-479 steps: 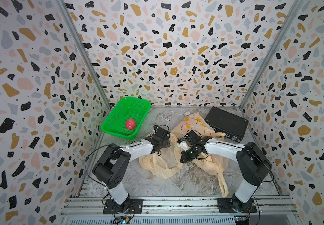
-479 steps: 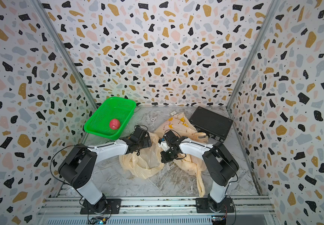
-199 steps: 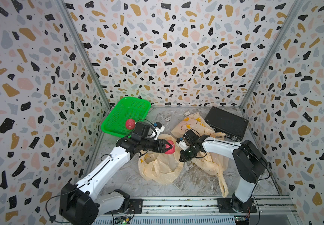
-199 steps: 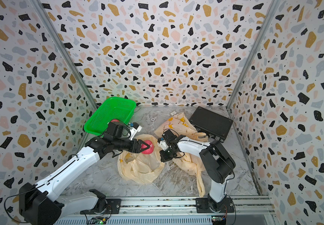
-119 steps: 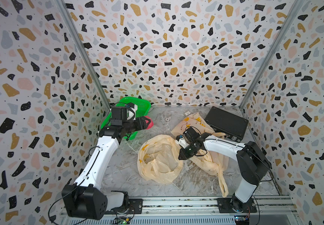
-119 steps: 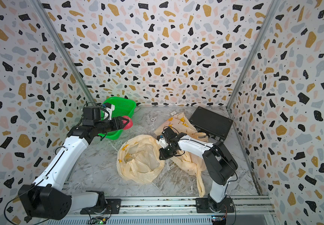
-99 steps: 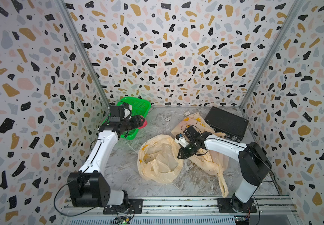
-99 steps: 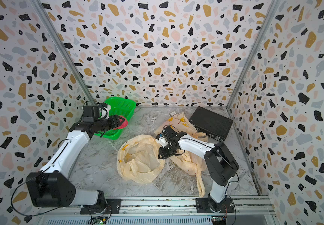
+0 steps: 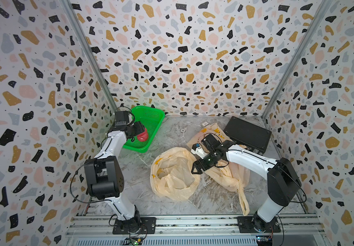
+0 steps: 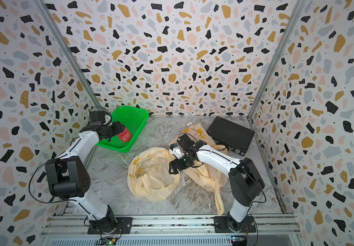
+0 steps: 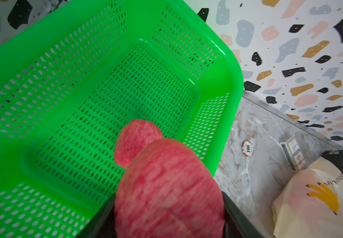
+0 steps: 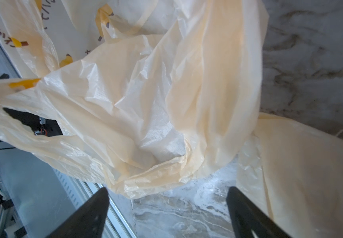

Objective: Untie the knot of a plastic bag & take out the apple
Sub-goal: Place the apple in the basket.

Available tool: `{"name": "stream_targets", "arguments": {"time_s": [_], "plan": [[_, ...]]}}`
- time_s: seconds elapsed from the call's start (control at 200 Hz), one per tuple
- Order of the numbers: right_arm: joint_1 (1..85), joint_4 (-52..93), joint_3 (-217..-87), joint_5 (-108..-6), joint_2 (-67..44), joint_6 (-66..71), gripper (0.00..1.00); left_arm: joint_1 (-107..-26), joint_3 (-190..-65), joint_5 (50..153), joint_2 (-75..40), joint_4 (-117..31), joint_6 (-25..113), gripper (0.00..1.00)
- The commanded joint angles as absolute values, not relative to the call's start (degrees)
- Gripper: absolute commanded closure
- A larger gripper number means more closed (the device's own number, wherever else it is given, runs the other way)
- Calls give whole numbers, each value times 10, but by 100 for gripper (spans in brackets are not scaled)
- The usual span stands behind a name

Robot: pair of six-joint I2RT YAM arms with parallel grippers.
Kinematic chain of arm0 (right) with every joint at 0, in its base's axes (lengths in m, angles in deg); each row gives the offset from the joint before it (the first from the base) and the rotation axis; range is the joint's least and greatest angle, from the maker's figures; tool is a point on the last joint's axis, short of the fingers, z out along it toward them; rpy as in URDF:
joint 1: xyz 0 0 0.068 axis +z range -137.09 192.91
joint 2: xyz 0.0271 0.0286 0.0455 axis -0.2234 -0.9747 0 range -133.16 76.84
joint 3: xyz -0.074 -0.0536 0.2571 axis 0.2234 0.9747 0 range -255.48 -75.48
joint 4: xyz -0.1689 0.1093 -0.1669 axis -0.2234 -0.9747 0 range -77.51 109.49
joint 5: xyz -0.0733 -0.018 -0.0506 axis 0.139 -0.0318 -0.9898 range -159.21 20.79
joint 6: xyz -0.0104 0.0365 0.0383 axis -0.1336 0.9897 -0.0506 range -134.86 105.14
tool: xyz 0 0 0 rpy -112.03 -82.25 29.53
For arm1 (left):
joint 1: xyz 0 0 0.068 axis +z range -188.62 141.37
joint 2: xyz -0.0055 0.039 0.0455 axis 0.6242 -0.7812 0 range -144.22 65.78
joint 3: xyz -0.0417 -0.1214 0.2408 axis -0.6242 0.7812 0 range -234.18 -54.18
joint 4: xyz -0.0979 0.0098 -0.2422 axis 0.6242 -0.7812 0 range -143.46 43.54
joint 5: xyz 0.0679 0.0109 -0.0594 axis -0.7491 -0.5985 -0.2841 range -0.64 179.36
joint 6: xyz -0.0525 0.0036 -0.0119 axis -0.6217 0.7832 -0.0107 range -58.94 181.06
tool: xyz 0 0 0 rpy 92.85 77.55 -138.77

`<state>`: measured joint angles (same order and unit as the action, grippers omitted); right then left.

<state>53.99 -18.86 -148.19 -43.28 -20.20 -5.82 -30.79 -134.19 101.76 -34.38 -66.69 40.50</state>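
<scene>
**Holding apple over green basket: hazards at release**

- **Left gripper** (image 11: pixel 169 216): jaws part-closed around the red apple (image 11: pixel 168 185), which is clear of the bag and poised above the near end of the green perforated basket (image 11: pixel 233 82).
- **Second apple** (image 11: pixel 134 142): lies on the basket floor, just beyond the held one.
- **Right gripper** (image 12: pixel 166 206): jaws spread wide and empty, low over the marble table (image 9: pixel 137 174), beside the mouth of the opened yellow plastic bag (image 9: pixel 171 176).
- **Risk 1:** letting go from this height may drop the fruit onto the second apple, so that it bruises, bounces or rolls.
- **Risk 2:** a release too near the rim could tip the light basket or spill the fruit onto the table.
- **Risk 3:** the right gripper's open fingers could snag the loose film when the arm moves.
</scene>
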Motion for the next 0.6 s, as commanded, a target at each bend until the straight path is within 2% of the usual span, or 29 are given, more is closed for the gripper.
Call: {"name": "stream_targets", "arguments": {"time_s": [0.0,0.29,0.496,0.596], "plan": [[540,-216,-1502,-440,-182,-61,1,-305,-1354,970,-362,-651,413,68],[540,-223,-1524,-449,-203,-61,0,-300,-1307,919,-363,-650,422,65],[540,-231,-1538,-450,-217,-64,0,-295,-1323,923,-406,-663,432,53],[540,-233,-1544,-452,-216,-64,0,-295,-1318,930,-413,-658,432,40]]}}
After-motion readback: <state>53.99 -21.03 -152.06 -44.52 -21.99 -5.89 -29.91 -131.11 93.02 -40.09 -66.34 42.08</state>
